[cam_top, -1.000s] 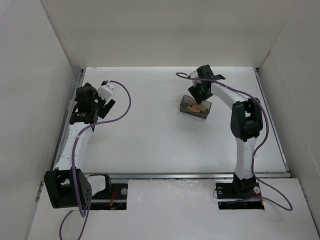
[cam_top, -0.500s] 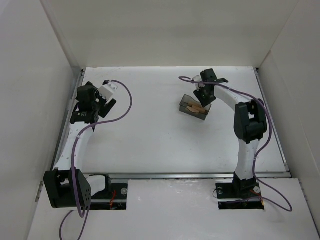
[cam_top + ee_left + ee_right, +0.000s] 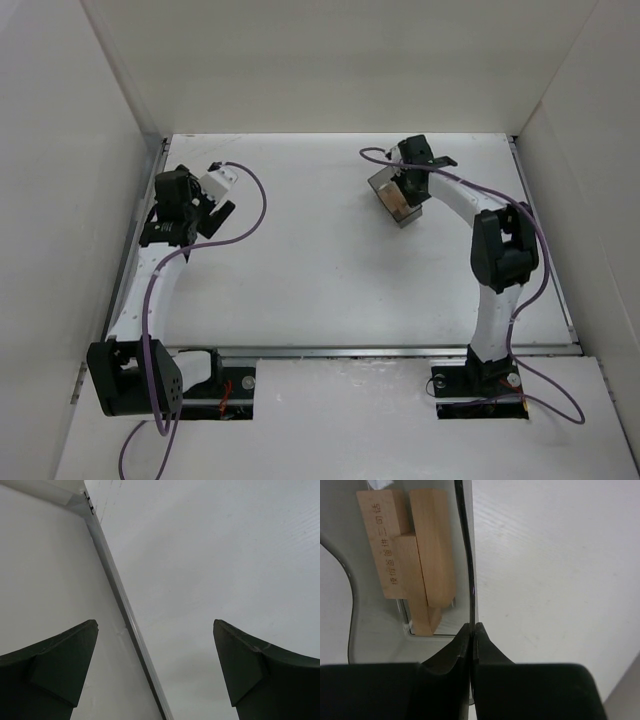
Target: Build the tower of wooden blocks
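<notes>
In the right wrist view, three light-tan wood blocks [image 3: 415,555] lie packed side by side inside a translucent dark grey plastic container [image 3: 370,630]; one bears printed characters. My right gripper [image 3: 471,627] is shut on the container's thin right wall. From above, the container [image 3: 392,196] hangs tilted at the back right under the right gripper [image 3: 408,186], and the blocks can still be seen there. My left gripper [image 3: 193,204] stands open at the table's left edge, nothing between its fingers [image 3: 60,665].
A metal rail [image 3: 125,615] runs along the table's left edge, right under the left gripper. White walls [image 3: 60,200] enclose the table on the left, back and right. Purple cables [image 3: 250,200] trail from both arms.
The right gripper has closed on the container's wall and tipped the container up, shifting it slightly toward the back. The left arm has not moved.
</notes>
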`<action>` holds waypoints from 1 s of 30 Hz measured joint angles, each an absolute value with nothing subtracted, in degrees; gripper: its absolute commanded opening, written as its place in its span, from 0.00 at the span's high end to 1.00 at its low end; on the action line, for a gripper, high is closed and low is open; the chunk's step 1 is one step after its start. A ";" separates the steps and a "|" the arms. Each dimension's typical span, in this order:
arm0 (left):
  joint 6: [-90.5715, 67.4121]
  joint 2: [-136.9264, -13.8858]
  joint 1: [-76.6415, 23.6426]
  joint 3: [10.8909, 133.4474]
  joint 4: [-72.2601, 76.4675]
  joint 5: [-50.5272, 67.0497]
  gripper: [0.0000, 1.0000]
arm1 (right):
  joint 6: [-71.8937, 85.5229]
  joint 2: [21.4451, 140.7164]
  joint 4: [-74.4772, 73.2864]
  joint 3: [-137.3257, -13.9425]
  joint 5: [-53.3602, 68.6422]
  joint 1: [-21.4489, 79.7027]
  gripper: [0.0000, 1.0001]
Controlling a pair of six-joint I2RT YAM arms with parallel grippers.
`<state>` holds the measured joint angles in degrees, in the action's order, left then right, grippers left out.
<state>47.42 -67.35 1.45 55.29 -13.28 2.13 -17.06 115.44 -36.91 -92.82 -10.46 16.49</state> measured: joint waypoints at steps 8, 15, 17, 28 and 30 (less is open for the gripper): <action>45.45 -68.45 0.34 57.56 -13.96 4.40 0.00 | -12.16 115.70 -28.36 -91.79 -45.21 25.50 1.00; 45.06 -69.84 -0.91 57.58 -13.96 4.16 0.00 | -8.47 123.17 -27.44 -92.68 -60.97 32.67 0.83; 45.01 -69.89 -0.93 57.58 -13.91 3.99 0.00 | -7.86 125.29 -28.05 -93.49 -62.74 34.76 0.59; 45.41 -69.91 -1.50 57.56 -13.08 2.72 0.00 | -6.98 123.28 -30.39 -95.96 -51.16 38.30 0.06; 45.58 -69.91 -1.80 57.56 -13.08 2.68 0.00 | -6.66 121.78 -32.01 -97.95 -44.66 36.67 0.06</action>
